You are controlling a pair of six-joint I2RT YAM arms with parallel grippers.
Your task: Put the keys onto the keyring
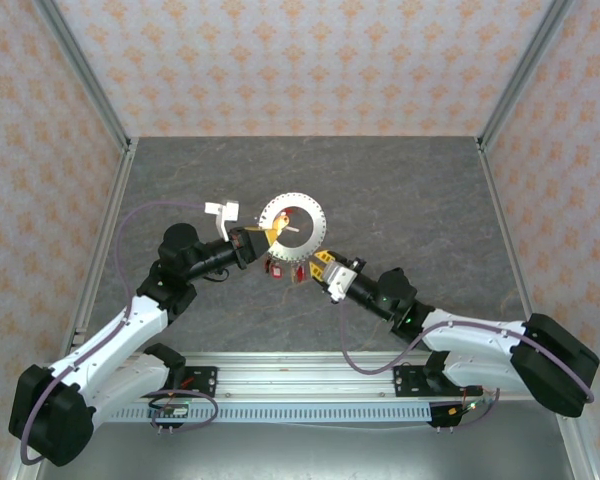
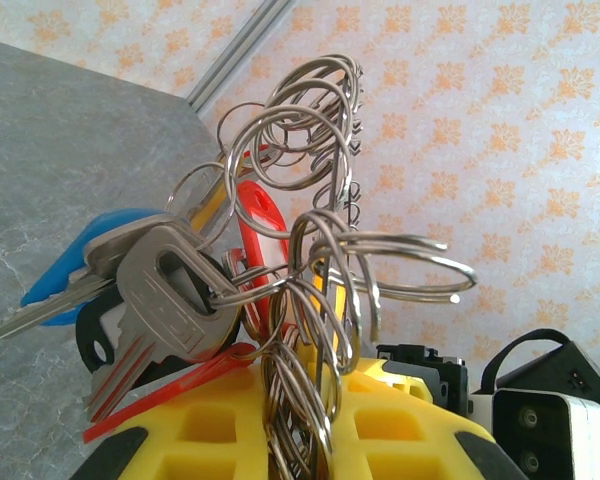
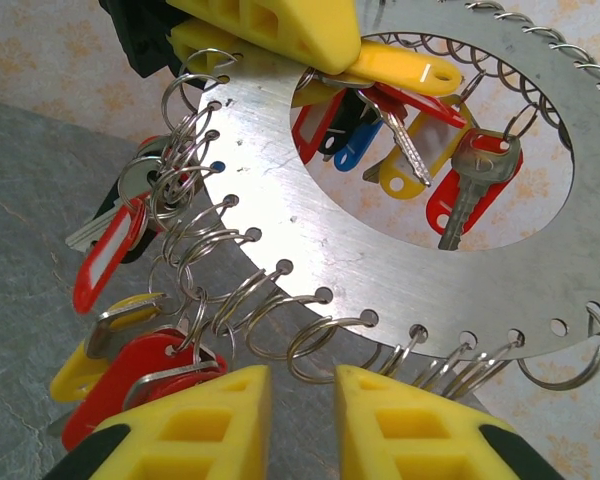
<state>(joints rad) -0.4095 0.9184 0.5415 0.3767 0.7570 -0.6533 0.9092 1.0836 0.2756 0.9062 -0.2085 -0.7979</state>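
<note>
The keyring (image 1: 305, 222) is a pale metal disc with small holes round its rim, held up above the table. My left gripper (image 1: 263, 238) is shut on its left edge; in the left wrist view the yellow fingers (image 2: 210, 430) clamp the edge-on disc (image 2: 302, 400) among wire split rings. Keys (image 3: 130, 250) with red, yellow and blue tags hang from the rings, and more keys (image 3: 465, 185) show through the central hole. My right gripper (image 3: 302, 420) is open just below the lower rim (image 3: 380, 250). An empty split ring (image 3: 325, 345) hangs just ahead of its tips, untouched.
The grey stone-patterned table (image 1: 410, 190) is enclosed by patterned walls with metal corner posts (image 1: 90, 90). Both arms meet at the table's middle; the left gripper's yellow fingers (image 3: 280, 30) sit at the top of the right wrist view.
</note>
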